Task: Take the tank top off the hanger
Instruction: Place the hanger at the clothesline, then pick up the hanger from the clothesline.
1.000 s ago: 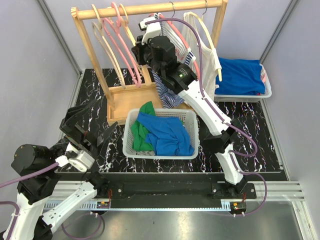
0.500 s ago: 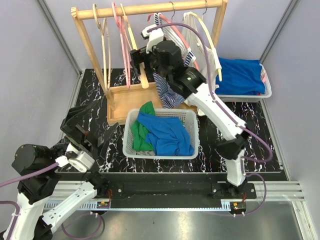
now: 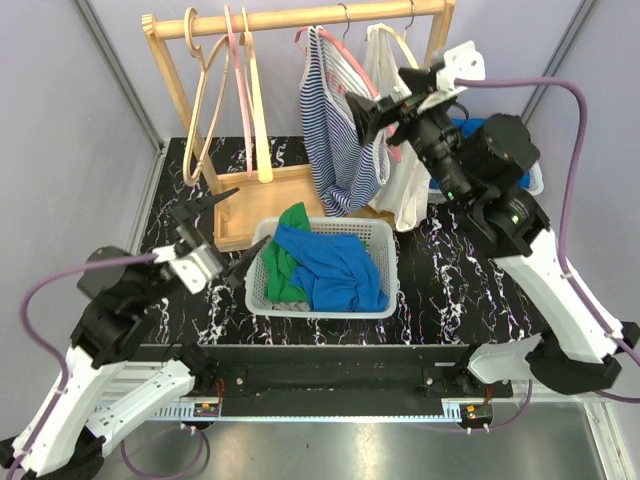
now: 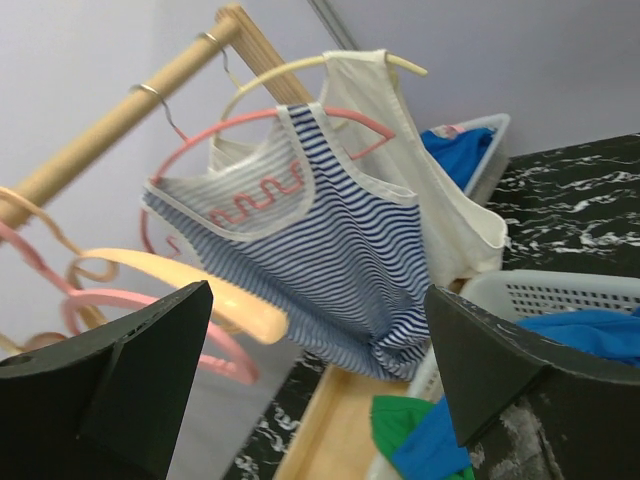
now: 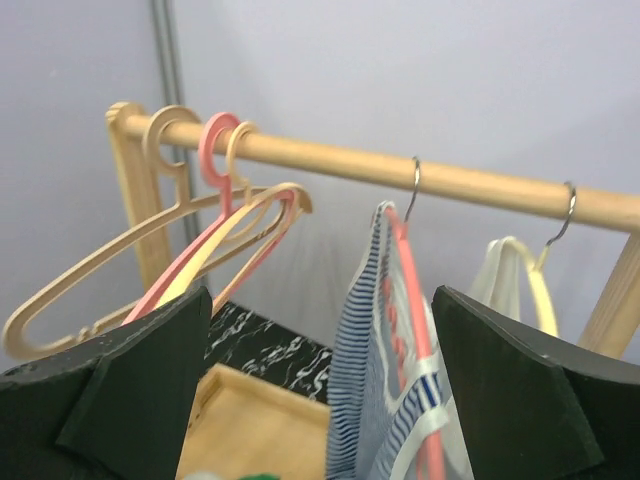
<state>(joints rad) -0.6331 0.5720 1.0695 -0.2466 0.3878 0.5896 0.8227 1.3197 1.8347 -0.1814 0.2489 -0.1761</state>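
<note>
My right gripper (image 3: pixel 368 112) is spread wide and grasps nothing, poised near the striped tank top (image 3: pixel 335 150), which hangs on its pink hanger (image 4: pixel 355 117) from the wooden rail (image 3: pixel 300 18). A cream top (image 3: pixel 405 195) hangs just beside the striped one. My left gripper (image 3: pixel 218 235) is likewise released and empty, high above the table in front of the hangers, well apart from the rail.

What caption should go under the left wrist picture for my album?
Open left gripper faces a striped tank top on its pink hanger, cream top beside it.
</note>
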